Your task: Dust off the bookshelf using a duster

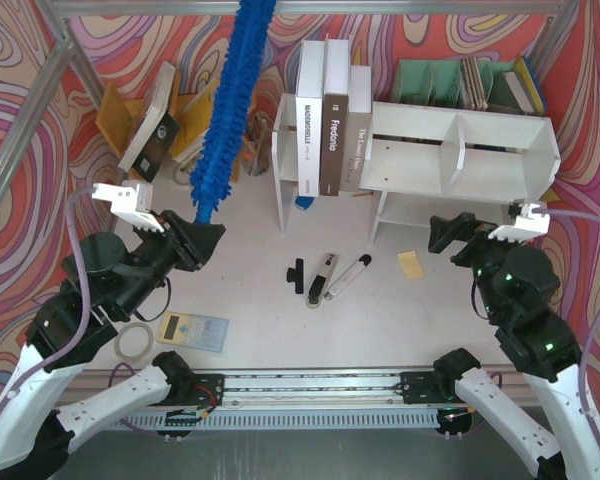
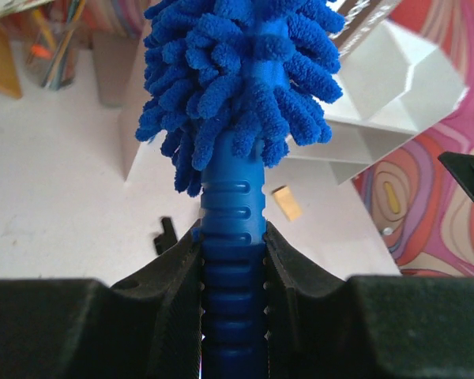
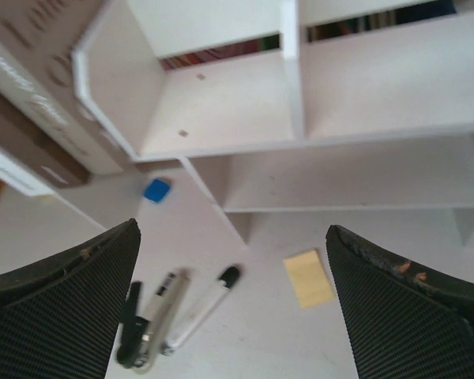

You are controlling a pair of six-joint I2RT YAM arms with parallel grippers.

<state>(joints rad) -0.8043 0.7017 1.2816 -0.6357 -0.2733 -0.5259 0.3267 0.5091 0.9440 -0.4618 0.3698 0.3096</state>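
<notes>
The duster (image 1: 227, 110) is clamped by its handle in the left fingers (image 2: 172, 272), the right fingers (image 3: 63, 304) spread empty; the bookshelf (image 1: 500, 160) is to be swept next.

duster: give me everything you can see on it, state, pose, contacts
Bright blue duster: long head of fluffy chenille-like strands on a slim, ribbed, plastic-looking handle. The left gripper is shut on the handle just below the head. Seen from above, it points up out of the gripper, leaning slightly right, and crosses the frame's top edge, tip unseen. It stands left of the bookshelf, with no other contact visible.
</notes>
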